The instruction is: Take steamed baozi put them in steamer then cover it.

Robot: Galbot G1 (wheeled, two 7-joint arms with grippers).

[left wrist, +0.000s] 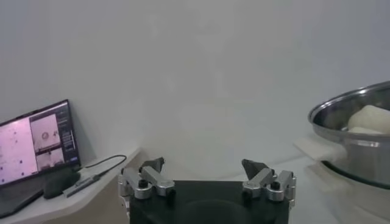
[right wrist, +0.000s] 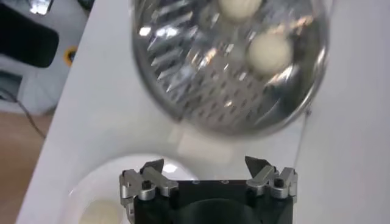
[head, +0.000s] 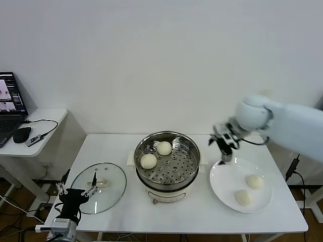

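Head view: two steamed baozi (head: 155, 155) sit in the steamer (head: 167, 160) at table centre, two on the plate (head: 220, 185) at 3 o'clock. Right gripper (head: 225, 149) hovers empty, fingers spread, between them; left gripper (head: 75, 194) waits open beside the cover (head: 99, 187) at 9 o'clock.

A round, shiny steel steamer (head: 167, 162) with a perforated tray and a white base sits uncovered at the middle of the bench. Two smooth, off-white baozi lie on its tray toward the far-left side: one (head: 164, 147) further back, one (head: 148, 161) nearer the front, just beside each other. Two more baozi (head: 255, 181) (head: 244, 197) rest on a flat white plate to the right of the steamer. The clear glass cover (head: 98, 187), metal-rimmed with a cream handle at its centre, lies flat on the bench to the steamer's left.
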